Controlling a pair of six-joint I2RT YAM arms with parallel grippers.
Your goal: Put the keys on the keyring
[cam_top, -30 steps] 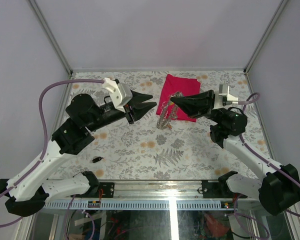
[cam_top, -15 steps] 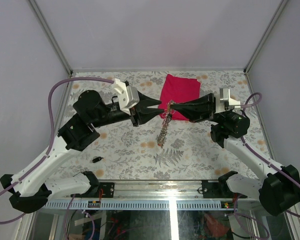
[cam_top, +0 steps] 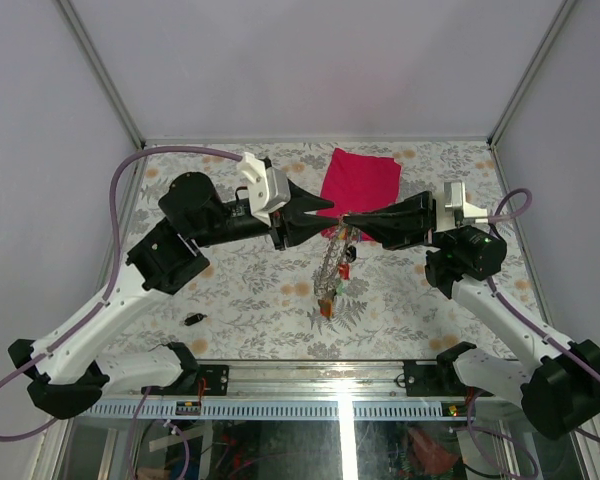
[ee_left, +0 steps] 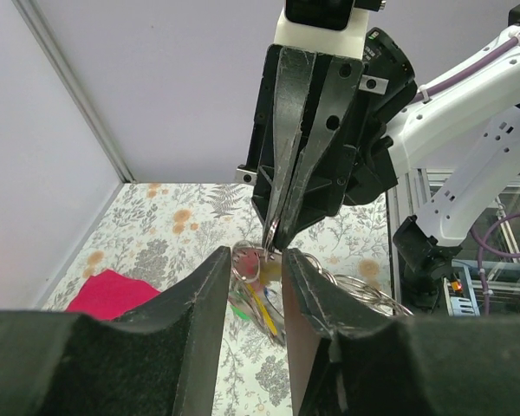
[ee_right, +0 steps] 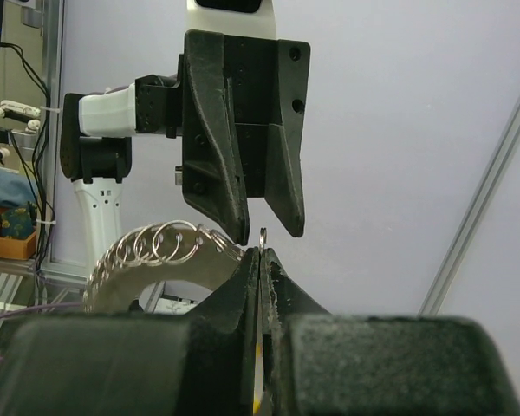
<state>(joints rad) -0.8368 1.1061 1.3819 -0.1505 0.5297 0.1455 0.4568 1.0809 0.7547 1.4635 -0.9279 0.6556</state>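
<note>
- Keyring (cam_top: 332, 262) is up in the air, dangling from the right gripper (cam_top: 346, 217) as a floppy string of linked metal loops over the middle of the table (cam_top: 240, 290). We can't tell whether the bottom end touches the tabletop.
- That right gripper is clamped tight. In its own wrist view, one thin little wire loop pokes up from between the pinched fingertips, and the rest of the loops curl off to the left of it.
- Facing it nose to nose is the left gripper (cam_top: 325, 215), with its tips just beside the pinched loop. Its jaws are parted with a clear gap and we don't see anything in them, so it's released, not holding.
- From the left wrist camera we look straight through that gap at the pinched loop and the bunch hanging under it.
- Keys (cam_top: 329, 300) hang on the loops. A few sit at the low end of the string, orange and greenish from above, and a red one is higher up, just under the grippers. They're too small for us to count.
- One more dark key (cam_top: 193, 320) lies by itself on the table, front left, well apart from the rest.
- Red cloth (cam_top: 365, 175) lies flat at the back of the table, behind the two grippers.
</note>
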